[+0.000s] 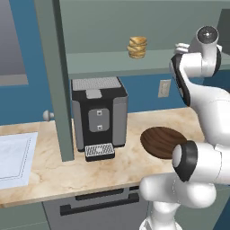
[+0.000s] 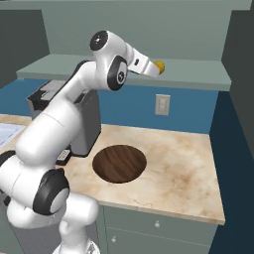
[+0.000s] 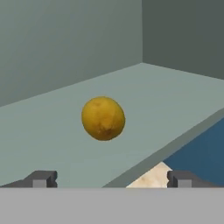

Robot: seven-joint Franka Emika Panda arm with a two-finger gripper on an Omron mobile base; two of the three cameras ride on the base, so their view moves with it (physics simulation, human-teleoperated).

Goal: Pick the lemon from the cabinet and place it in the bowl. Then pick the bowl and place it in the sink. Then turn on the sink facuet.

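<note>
the small round yellow-orange lemon (image 3: 103,118) lies on the flat grey-green shelf of the cabinet (image 3: 175,109), near its front edge. the two-finger gripper (image 3: 112,179) is in front of the lemon with its dark fingertips (image 3: 41,178) wide apart and not touching it. in the right base view the lemon (image 2: 159,66) shows just past the white hand. below, the wide dark brown wooden bowl (image 2: 119,163) sits on the beige marble counter (image 2: 183,173), beside the black and grey coffee machine (image 1: 99,115). a tan stacked ridged lump of food (image 1: 137,47) stands further along the shelf.
</note>
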